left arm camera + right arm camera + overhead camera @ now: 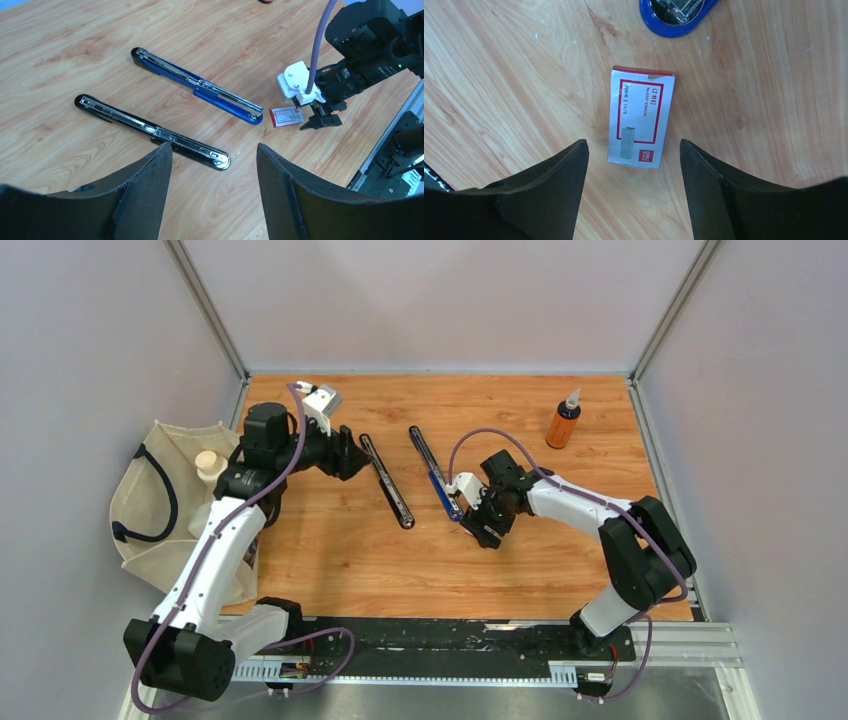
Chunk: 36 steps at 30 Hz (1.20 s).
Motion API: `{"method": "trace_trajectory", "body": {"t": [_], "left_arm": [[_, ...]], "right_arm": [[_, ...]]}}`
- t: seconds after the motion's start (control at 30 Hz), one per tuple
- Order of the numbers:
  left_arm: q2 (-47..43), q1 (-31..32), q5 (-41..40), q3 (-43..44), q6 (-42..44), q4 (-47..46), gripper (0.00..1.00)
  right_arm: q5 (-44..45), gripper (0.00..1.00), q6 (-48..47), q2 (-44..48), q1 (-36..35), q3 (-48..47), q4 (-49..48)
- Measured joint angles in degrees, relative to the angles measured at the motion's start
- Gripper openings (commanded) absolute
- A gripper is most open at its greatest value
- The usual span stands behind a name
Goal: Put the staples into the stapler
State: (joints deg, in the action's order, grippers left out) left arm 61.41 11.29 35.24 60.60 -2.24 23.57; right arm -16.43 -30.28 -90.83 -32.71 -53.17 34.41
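The staples box (640, 119), white with a red label, lies flat on the wooden table. It also shows in the left wrist view (287, 116), beside the near end of the blue stapler (197, 86). My right gripper (633, 142) is open and empty, its fingers on either side of the box's near end. In the top view the right gripper (483, 527) hides the box. The blue stapler (433, 472) and a black stapler (386, 480) lie folded open, side by side. My left gripper (214, 148) is open and empty, above the black stapler (150, 130). No loose staple strip is visible.
An orange bottle (563, 423) stands at the back right. A beige cloth bag (150, 505) with a cream cap lies off the table's left edge. A black rail (450, 640) runs along the near edge. Grey walls enclose the table.
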Motion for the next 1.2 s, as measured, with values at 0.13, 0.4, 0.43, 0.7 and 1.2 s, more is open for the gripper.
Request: {"method": "trace_trajectory", "body": {"t": [0.13,0.4,0.43,0.7,1.2], "left_arm": [[0.0,0.0,-0.2,-0.6,-0.1,-0.2,0.71],[0.5,0.0,-0.2,-0.9,-0.3,-0.3,0.71],[0.7,0.0,-0.2,-1.0,-0.4,-0.3,0.72],[1.0,0.0,-0.2,-1.7,-0.6,-0.7,0.72],[3.2,0.0,0.3,-3.0,-2.2,-2.3,0.72]], "right_arm": [[1.0,0.7,0.0,-0.1,-0.3,0.0,0.1],[2.9,0.66,0.0,-0.9,-2.0,0.0,0.0],[3.1,0.64,0.0,-1.0,-2.2,0.0,0.0],[4.2,0.57,-0.2,-2.0,-2.5,0.0,0.0],[4.9,0.48,-0.7,-2.1,-2.5,0.0,-0.4]]}}
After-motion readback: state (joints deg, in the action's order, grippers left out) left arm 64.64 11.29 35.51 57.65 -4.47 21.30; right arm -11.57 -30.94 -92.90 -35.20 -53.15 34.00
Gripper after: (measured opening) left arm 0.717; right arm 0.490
